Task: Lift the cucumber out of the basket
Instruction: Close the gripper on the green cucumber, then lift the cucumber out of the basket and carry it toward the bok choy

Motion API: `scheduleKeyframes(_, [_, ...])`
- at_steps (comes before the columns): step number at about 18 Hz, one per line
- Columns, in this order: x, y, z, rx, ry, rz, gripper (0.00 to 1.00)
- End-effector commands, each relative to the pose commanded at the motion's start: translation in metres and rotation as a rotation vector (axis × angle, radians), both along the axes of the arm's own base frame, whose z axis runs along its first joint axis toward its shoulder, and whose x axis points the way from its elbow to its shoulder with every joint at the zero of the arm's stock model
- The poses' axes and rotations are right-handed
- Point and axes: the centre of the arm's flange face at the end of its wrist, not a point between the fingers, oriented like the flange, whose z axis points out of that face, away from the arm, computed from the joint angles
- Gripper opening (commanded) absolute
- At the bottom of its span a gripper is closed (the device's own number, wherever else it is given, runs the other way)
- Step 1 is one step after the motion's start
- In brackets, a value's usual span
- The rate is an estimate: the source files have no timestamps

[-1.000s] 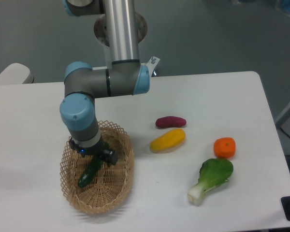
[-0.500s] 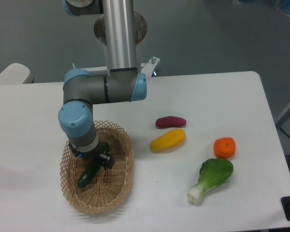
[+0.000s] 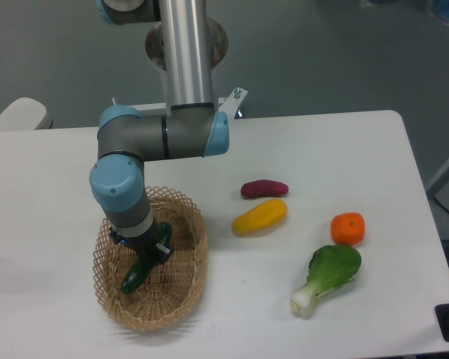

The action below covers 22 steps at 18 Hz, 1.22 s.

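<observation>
The dark green cucumber [image 3: 137, 273] lies slanted inside the oval wicker basket [image 3: 188, 290] at the table's front left. My gripper [image 3: 151, 249] reaches down into the basket from above. Its dark fingers [image 3: 163, 239] have closed in around the cucumber's middle. The cucumber's lower end still rests on the basket floor. The wrist hides part of the back of the basket.
To the right of the basket lie a purple sweet potato [image 3: 264, 188], a yellow fruit [image 3: 260, 215], an orange fruit [image 3: 348, 228] and a bok choy [image 3: 327, 278]. The arm's upright column [image 3: 185, 60] stands behind the basket.
The wrist has shifted lower into the basket. The fingers, spread wide a second ago, have drawn together on the cucumber's middle. The cucumber has hardly moved.
</observation>
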Motion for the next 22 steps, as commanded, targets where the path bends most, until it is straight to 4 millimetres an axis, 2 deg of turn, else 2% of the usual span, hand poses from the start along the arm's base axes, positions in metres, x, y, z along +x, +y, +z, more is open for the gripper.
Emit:
scheduleKeyframes(1, [-0.009,-0.005,0.010,0.002,0.007,-0.018,0.20])
scheduleKeyframes(5, [-0.066,-0.035,0.057,0.000,0.015,-0.017,0.20])
scheduleKeyframes(7, [-0.100,-0.053,0.074,-0.017,0.015,-0.034,0.20])
scheduleKeyframes(10, [-0.153,-0.080,0.091,-0.032,0.015,-0.058,0.21])
scheduleKeyframes(12, [-0.186,-0.100,0.096,-0.039,0.021,-0.075,0.22])
scheduleKeyframes(17, [-0.250,-0.152,0.097,-0.058,0.038,-0.162,0.22])
scheduleKeyframes(20, [-0.278,-0.182,0.098,-0.071,0.044,-0.233,0.22])
scheduleKeyframes(22, [-0.288,-0.193,0.096,-0.073,0.042,-0.263,0.22])
